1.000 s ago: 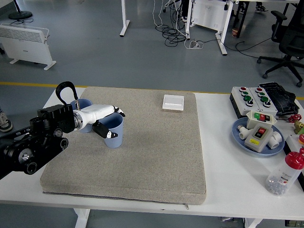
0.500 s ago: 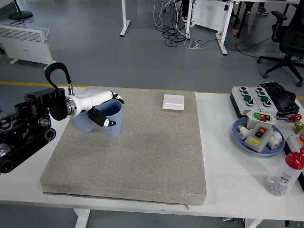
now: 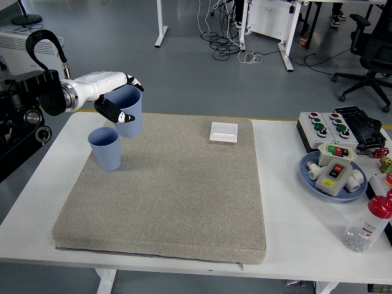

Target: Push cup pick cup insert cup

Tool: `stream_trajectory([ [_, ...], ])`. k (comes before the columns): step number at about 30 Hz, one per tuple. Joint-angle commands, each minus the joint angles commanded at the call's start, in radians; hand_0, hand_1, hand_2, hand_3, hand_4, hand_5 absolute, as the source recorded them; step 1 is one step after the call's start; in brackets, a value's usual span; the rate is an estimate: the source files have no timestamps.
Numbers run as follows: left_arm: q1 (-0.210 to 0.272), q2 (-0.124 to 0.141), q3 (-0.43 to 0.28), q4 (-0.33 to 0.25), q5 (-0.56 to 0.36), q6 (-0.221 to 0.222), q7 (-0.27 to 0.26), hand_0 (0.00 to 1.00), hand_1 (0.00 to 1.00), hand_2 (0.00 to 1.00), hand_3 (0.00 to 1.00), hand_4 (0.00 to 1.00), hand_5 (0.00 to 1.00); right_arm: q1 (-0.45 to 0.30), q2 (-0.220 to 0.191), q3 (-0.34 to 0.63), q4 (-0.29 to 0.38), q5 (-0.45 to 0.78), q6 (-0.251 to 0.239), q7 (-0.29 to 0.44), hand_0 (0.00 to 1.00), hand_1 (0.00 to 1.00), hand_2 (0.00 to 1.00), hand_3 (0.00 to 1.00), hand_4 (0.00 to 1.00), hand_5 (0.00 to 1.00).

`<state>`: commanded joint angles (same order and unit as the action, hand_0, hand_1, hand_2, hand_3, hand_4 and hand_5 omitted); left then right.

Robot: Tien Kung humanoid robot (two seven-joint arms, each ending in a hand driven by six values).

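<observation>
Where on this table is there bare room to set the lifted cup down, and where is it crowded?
The grey mat is bare across its middle and near edge, between the standing blue cup and the white box. The left robot hand holds the lifted cup above the mat's far-left corner. The table's right side is crowded: button boxes, blue plate, bottle.

A cup [image 3: 106,149] was stood on the mat [image 3: 171,196] at its far left. A second cup [image 3: 127,111] was held above the mat by the left hand [image 3: 110,98], just right of and beyond the first.
</observation>
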<state>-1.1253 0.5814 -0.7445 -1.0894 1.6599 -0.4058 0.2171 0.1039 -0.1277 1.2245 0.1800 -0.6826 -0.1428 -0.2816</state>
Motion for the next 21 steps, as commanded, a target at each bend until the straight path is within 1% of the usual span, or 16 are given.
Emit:
stream_trajectory([
  [1, -0.002, -0.003, 0.000, 0.017, 0.002, 0.002, -0.004, 0.444, 0.530, 0.574, 0.493, 0.255, 0.002, 0.000, 0.000, 0.000, 0.000, 0.000, 0.000, 0.000, 0.724, 0.651, 0.649, 0.572, 0.121, 0.462],
  [2, -0.005, -0.008, -0.001, 0.051, 0.003, 0.007, -0.012, 0.444, 0.530, 0.574, 0.493, 0.255, 0.002, 0.001, 0.000, 0.000, 0.000, 0.001, 0.000, 0.000, 0.724, 0.651, 0.649, 0.572, 0.121, 0.462],
  [5, -0.015, -0.019, 0.001, 0.123, 0.008, 0.016, -0.033, 0.444, 0.530, 0.574, 0.493, 0.255, 0.002, 0.003, 0.000, -0.001, 0.000, 0.000, 0.000, 0.001, 0.724, 0.651, 0.649, 0.572, 0.121, 0.462],
  [7, -0.016, -0.020, 0.001, 0.137, 0.009, 0.018, -0.035, 0.451, 0.533, 0.578, 0.495, 0.270, 0.002, 0.003, 0.000, -0.001, 0.000, 0.000, 0.000, 0.001, 0.724, 0.651, 0.649, 0.572, 0.120, 0.462],
  [9, -0.021, -0.033, -0.017, 0.202, 0.034, 0.023, -0.066, 0.451, 0.533, 0.578, 0.495, 0.270, 0.002, 0.005, -0.002, -0.003, 0.000, -0.002, 0.001, 0.000, 0.724, 0.651, 0.649, 0.572, 0.120, 0.462],
  [11, -0.018, -0.034, -0.028, 0.234, 0.035, 0.023, -0.076, 0.451, 0.533, 0.578, 0.495, 0.270, 0.002, 0.006, -0.002, -0.004, 0.000, -0.002, 0.001, 0.000, 0.724, 0.651, 0.649, 0.572, 0.120, 0.462],
  [12, -0.018, -0.034, -0.031, 0.240, 0.035, 0.023, -0.079, 0.451, 0.533, 0.578, 0.495, 0.270, 0.002, 0.006, -0.002, -0.005, 0.000, -0.001, 0.001, 0.000, 0.724, 0.651, 0.649, 0.572, 0.120, 0.462],
  [13, -0.016, -0.034, -0.033, 0.246, 0.032, 0.024, -0.082, 0.453, 0.538, 0.583, 0.498, 0.316, 0.002, 0.006, -0.002, -0.006, 0.000, 0.001, 0.001, 0.000, 0.724, 0.651, 0.648, 0.572, 0.121, 0.463],
  [21, -0.020, -0.042, -0.009, 0.269, 0.027, 0.034, -0.099, 0.455, 0.540, 0.583, 0.498, 0.316, 0.002, 0.007, -0.003, -0.004, 0.000, -0.005, 0.001, -0.001, 0.724, 0.651, 0.647, 0.572, 0.121, 0.463],
])
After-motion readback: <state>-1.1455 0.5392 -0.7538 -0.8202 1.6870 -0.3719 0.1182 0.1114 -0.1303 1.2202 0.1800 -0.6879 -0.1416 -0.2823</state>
